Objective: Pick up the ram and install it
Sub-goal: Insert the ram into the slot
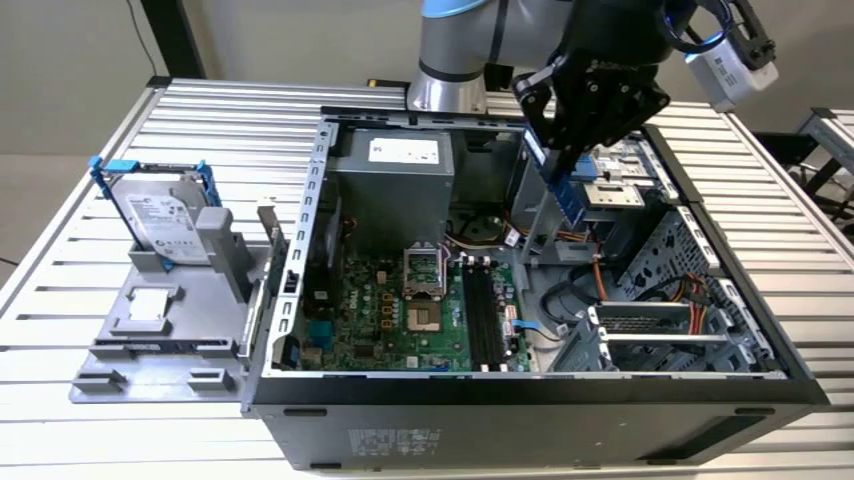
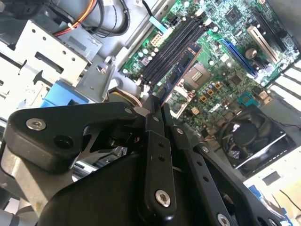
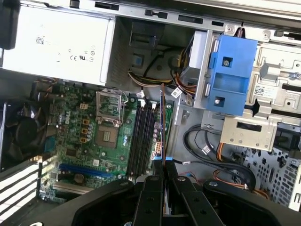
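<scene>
Pincer [image 1: 577, 152] clamped on ram [image 1: 571, 195], held upright above open PC case [image 1: 318, 200], seemingly clear of motherboard memory slots [image 3: 143, 136].

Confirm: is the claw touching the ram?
Touching. In the second wrist view the claw is shut on the ram near its middle, with no gap.

Black gripper [image 2: 158, 107] pinching the blue ram [image 2: 181, 69] near its middle, ram hanging over the green motherboard [image 2: 221, 52], beside its long black slots [image 2: 167, 49], fan [image 2: 248, 136] sitting nearby.
</scene>
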